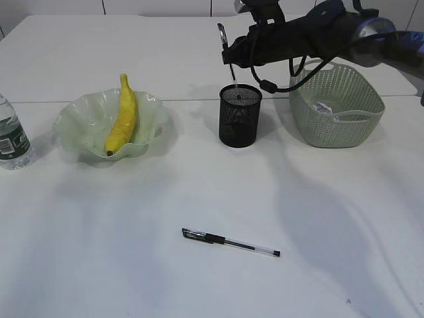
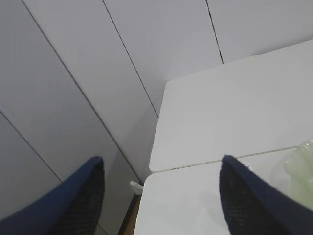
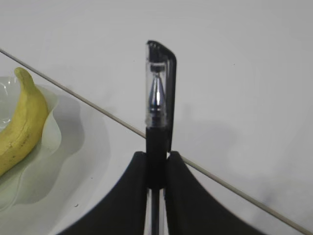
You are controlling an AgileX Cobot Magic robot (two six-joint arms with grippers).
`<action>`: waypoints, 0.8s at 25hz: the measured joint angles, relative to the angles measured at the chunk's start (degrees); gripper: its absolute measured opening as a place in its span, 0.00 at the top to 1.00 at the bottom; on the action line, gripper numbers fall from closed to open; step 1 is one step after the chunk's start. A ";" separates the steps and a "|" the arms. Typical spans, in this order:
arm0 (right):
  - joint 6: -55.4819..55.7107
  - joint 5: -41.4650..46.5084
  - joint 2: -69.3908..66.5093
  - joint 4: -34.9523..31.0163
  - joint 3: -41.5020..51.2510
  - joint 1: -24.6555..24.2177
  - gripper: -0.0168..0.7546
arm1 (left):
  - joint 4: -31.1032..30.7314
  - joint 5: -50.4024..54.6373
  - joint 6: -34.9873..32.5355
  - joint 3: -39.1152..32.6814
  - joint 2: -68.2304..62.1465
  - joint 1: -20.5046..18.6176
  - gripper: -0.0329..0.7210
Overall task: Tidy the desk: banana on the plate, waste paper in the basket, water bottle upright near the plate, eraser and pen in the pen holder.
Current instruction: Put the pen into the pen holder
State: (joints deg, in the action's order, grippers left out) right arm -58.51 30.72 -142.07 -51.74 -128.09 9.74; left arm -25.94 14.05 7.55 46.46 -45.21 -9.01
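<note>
Right gripper (image 3: 156, 169): jaws closed on a capped pen (image 3: 157, 105), gripped below the clear cap, which juts beyond the fingertips. In the exterior view this pen stands over the black mesh pen holder (image 1: 240, 116), lower end at its mouth. Left gripper (image 2: 161, 196): jaws well apart, holding nothing, near the table's far left edge. Second pen (image 1: 230, 242) lies flat at near centre. Banana (image 1: 122, 119) on plate (image 1: 79, 119); bottle (image 1: 12, 136) upright left of it; basket (image 1: 338, 106) at right.

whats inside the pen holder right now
A pen held by the right gripper dips into the pen holder. The dark mesh hides the bottom, so no eraser can be confirmed.
</note>
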 joint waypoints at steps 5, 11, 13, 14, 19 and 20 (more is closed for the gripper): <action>-0.39 0.09 0.00 -0.23 0.00 0.00 0.90 | 0.00 0.00 0.00 0.00 0.00 0.00 0.27; -0.39 2.41 0.00 -1.31 0.00 0.00 0.90 | 0.00 0.00 0.00 0.00 0.00 0.00 0.27; -0.39 3.79 0.00 -1.57 0.00 0.00 0.90 | 0.00 -0.09 0.00 0.00 0.00 0.00 0.27; -0.39 4.49 0.00 -1.57 0.00 0.00 0.90 | 0.00 -0.09 0.00 0.00 0.00 0.00 0.27; -0.39 7.04 0.00 -1.57 0.00 -0.35 0.90 | 0.00 -0.09 0.00 0.00 0.00 0.00 0.27; -0.39 7.63 0.00 -1.57 0.00 -0.47 0.90 | 0.00 -0.09 0.00 0.00 0.00 0.00 0.27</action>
State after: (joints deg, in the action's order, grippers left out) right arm -58.91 38.35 -142.07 -53.31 -128.09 9.28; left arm -25.94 13.96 7.55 46.46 -45.21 -9.01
